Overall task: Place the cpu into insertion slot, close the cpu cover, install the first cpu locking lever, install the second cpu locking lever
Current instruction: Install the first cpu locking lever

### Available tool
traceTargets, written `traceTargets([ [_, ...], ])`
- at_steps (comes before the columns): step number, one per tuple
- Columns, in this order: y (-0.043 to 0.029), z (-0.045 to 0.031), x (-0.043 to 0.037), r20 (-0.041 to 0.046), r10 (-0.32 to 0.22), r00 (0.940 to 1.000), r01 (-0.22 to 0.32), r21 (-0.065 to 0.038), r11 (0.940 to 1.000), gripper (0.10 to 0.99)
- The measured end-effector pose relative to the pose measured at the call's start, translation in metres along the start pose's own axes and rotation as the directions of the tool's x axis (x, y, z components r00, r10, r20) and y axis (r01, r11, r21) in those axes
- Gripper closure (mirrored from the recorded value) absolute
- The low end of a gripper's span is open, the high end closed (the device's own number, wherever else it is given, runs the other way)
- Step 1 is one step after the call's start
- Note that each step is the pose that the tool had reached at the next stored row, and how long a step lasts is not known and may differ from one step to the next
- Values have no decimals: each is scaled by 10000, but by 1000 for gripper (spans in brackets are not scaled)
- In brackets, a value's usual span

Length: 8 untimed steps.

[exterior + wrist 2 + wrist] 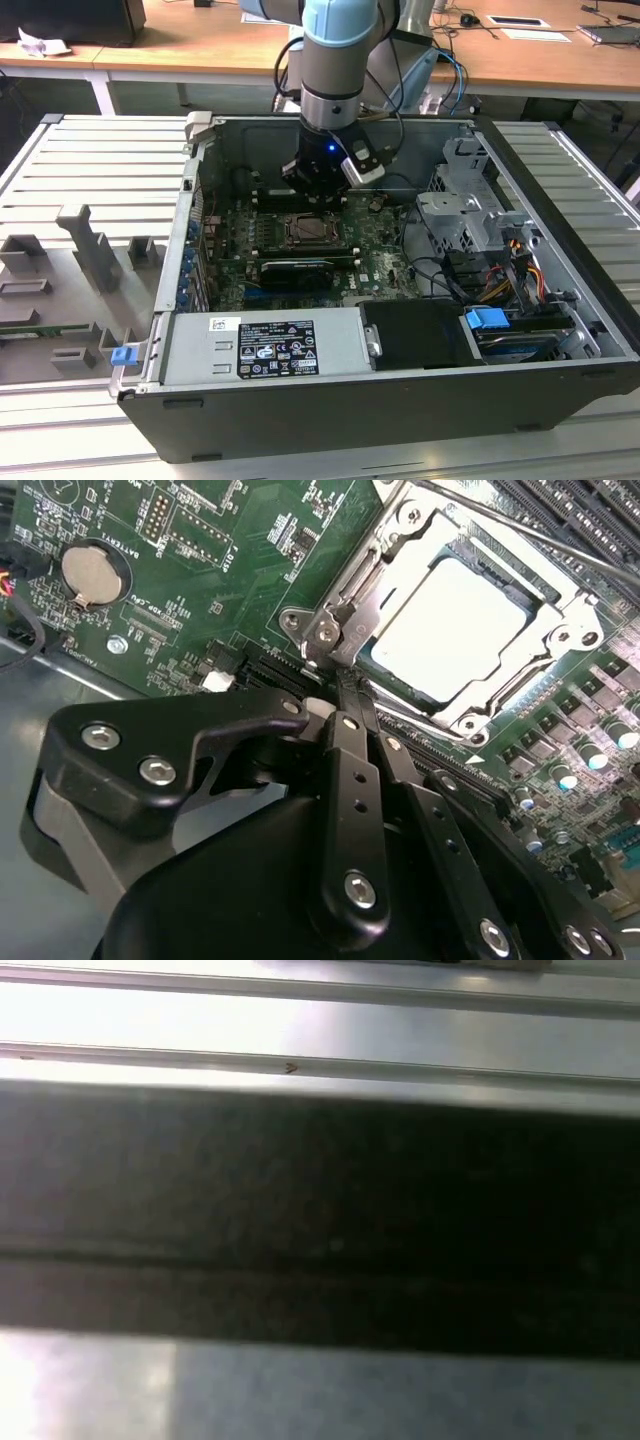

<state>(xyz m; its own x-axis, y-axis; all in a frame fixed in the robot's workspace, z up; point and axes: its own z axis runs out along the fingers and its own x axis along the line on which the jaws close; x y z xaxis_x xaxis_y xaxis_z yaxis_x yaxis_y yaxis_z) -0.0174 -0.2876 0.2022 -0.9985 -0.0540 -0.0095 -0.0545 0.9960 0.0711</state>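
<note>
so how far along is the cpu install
The cpu sits in the insertion slot with the cpu cover down over it. The gripper, fingers together, is at the cover's hinge end. Whether both locking levers are latched can't be told.

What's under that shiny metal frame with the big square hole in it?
Through the window of the thin silver-grey metal square cover frame you can see the flat square chip's pale silvery top. The chip's edges and the black socket underneath are covered by the frame.
</note>
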Motion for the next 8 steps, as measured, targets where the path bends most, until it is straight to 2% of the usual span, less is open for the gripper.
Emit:
traceTargets([
  [3,0,-1,0,-1,1,10000,-1,18,10000,980],
  [6,3,-36,0,1,1,10000,-1,14,10000,980],
  [7,3,-34,0,1,1,10000,-1,49,10000,980],
  [8,3,-28,0,-6,2,10000,-2,153,9999,980],
])
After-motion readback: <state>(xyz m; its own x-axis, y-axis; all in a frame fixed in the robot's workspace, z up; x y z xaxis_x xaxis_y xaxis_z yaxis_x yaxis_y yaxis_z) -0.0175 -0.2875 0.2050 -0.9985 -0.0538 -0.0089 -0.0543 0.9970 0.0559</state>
